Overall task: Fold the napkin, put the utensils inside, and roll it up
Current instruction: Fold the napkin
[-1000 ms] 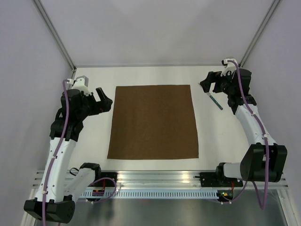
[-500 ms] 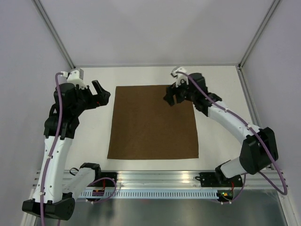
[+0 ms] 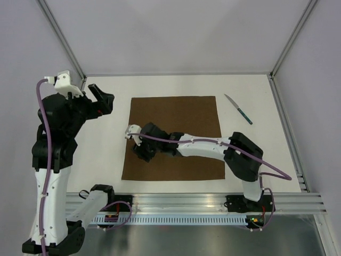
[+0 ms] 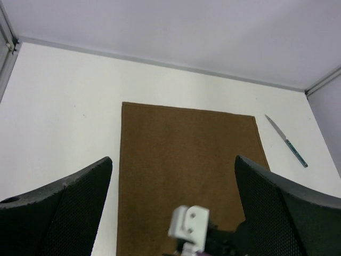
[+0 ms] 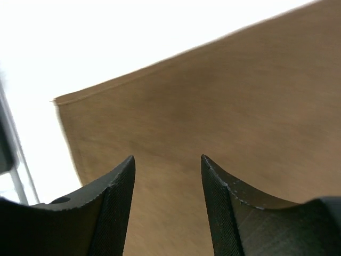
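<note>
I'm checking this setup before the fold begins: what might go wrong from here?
The right end effector is over the flat napkin, short of its near-left corner, jaws apart; closing there may bunch the cloth instead of catching the edge. Its arm stretches across the napkin, so lifting that corner may drag or wrinkle the cloth underneath.

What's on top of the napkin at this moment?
Nothing visible lies on the napkin; only the right arm reaches over it, right gripper above its near-left part. The cloth beneath that arm is hidden. The knife lies on the table, apart.
</note>
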Robot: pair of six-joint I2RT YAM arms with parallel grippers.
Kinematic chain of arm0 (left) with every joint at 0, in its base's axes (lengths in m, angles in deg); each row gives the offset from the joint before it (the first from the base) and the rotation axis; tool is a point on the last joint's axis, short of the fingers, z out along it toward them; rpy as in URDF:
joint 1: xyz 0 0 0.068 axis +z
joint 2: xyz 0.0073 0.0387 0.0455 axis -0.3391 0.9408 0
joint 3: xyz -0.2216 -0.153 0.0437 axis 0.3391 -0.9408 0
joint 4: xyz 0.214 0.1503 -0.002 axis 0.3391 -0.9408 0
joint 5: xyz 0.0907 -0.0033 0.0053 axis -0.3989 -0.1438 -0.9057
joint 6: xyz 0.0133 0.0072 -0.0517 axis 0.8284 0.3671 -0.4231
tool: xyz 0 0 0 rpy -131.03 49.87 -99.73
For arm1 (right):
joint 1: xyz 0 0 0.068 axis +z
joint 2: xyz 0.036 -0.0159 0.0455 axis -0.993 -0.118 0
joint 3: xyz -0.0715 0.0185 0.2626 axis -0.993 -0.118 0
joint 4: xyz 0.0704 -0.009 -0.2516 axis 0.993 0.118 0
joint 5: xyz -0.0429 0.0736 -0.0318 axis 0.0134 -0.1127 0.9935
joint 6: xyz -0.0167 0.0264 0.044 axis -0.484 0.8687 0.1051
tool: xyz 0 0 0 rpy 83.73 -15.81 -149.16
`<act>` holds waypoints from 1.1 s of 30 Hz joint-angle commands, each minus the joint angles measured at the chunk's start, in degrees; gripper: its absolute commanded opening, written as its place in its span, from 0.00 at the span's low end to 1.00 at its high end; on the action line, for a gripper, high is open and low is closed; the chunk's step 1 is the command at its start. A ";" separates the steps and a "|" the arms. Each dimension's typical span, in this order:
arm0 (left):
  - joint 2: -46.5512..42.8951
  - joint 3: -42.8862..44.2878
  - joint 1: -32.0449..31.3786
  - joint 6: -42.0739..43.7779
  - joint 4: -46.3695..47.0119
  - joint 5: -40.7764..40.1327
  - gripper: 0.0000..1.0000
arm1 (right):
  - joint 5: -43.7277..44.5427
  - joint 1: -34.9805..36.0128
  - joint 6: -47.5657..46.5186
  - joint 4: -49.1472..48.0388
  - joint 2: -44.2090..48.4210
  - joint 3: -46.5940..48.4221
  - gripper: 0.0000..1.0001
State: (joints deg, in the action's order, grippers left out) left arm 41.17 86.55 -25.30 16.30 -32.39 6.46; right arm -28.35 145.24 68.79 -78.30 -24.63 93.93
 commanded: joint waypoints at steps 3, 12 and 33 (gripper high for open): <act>-0.95 5.67 0.03 -1.27 -2.96 -2.24 1.00 | 3.76 6.97 1.16 -0.03 -6.33 6.29 0.57; -0.86 6.20 0.11 -0.48 -4.46 -4.08 1.00 | 4.46 12.95 2.39 -2.05 -13.10 10.50 0.54; -1.30 5.32 0.11 -0.30 -4.99 -3.91 1.00 | 5.78 15.06 1.34 -4.86 -20.67 13.68 0.54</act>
State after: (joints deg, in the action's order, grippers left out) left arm 40.27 91.40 -25.30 16.30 -36.74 3.12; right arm -23.92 160.00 70.30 -81.80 -44.08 106.28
